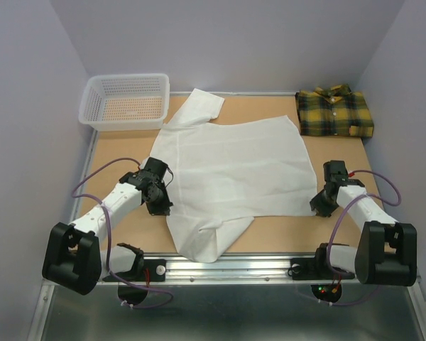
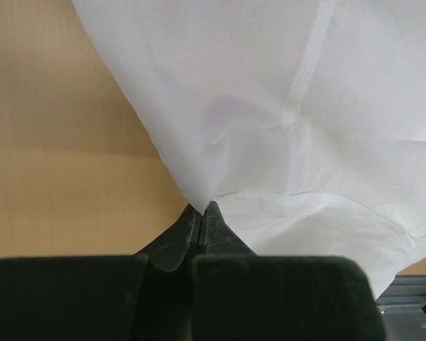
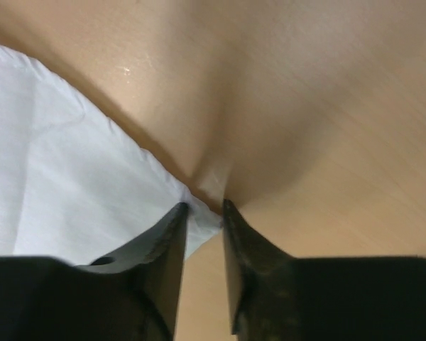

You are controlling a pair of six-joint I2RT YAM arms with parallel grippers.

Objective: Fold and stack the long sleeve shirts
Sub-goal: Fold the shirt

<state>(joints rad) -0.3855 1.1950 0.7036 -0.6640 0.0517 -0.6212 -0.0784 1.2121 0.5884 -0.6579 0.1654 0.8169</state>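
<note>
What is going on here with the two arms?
The white shirt lies spread on the table, with a claw at each side. The left claw is shut on its edge. The right claw stands slightly open around a corner of it. The plaid shirt lies folded in the far right corner.

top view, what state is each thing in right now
white shirt, spread out flat, not folded
plaid shirt, folded
basket, upright, empty
left gripper, jaws shut on the white shirt's edge
right gripper, jaws open around the white shirt's corner
</note>
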